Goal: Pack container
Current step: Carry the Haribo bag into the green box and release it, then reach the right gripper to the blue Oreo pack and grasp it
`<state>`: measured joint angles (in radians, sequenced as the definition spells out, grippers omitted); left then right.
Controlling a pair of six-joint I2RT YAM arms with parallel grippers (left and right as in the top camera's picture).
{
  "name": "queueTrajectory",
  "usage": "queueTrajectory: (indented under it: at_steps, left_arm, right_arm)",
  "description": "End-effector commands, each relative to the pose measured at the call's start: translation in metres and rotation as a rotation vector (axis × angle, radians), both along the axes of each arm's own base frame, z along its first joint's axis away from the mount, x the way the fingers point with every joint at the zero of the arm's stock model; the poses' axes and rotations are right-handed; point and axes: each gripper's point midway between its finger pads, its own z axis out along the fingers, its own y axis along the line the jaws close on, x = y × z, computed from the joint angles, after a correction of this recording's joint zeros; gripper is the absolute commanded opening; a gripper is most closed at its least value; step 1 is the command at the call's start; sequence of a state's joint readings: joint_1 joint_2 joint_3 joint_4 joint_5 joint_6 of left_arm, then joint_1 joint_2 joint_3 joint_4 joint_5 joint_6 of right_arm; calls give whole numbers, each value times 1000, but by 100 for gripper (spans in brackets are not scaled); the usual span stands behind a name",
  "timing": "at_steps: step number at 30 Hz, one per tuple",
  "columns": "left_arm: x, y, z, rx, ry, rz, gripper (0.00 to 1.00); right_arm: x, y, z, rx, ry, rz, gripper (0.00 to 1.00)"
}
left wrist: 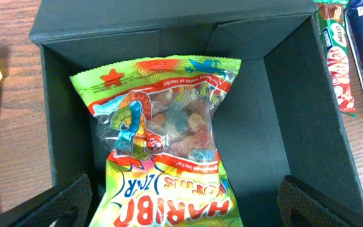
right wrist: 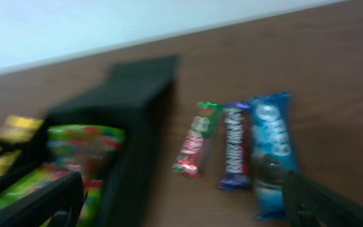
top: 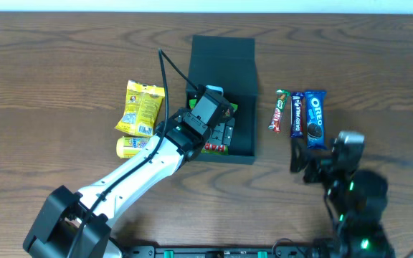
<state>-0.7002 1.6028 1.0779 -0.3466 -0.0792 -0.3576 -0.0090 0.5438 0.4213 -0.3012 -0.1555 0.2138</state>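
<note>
The dark teal-green container [top: 242, 79] stands open at mid-table, its flap lid [top: 223, 51] lying flat behind it. A green Haribo worms bag [left wrist: 169, 126] lies on its floor. My left gripper [top: 218, 133] is above the container, open, with its fingers wide on either side of the bag's near end [left wrist: 186, 186] and clear of it. My right gripper [top: 303, 159] is open and empty, just in front of three bars to the right of the container. The right wrist view is blurred; its gripper [right wrist: 183, 183] shows open there.
The three bars lie side by side: a red-green bar [top: 278, 110], a purple bar [top: 297, 113] and a blue Oreo pack [top: 315, 118]. They also show in the right wrist view [right wrist: 273, 151]. Yellow snack packets [top: 142, 107] and a yellow roll [top: 131, 146] lie left of the container.
</note>
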Motion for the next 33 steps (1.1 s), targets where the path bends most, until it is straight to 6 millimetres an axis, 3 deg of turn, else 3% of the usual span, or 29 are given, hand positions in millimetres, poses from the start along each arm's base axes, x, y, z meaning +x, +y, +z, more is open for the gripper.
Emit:
queueTrajectory:
  at_steps: [1, 5, 12, 19, 31, 33]
  left_arm:
    - [6, 1, 12, 2, -36, -2, 96]
    - [6, 1, 12, 2, -35, -2, 95]
    - [6, 2, 12, 2, -34, -2, 96]
    - [6, 2, 12, 4, -31, -2, 95]
    - [6, 2, 12, 4, -32, -2, 95]
    - [6, 2, 12, 2, -34, -2, 95]
  right_arm:
    - [27, -35, 2, -176, 130, -88, 99]
    - [61, -50, -17, -250, 318, -54, 99]
    - [104, -74, -86, -253, 590, -71, 97]
    - [110, -85, -143, -245, 733, -63, 82]
    - [114, -85, -180, -256, 778, -20, 68]
    - [116, -85, -180, -263, 770, -14, 59]
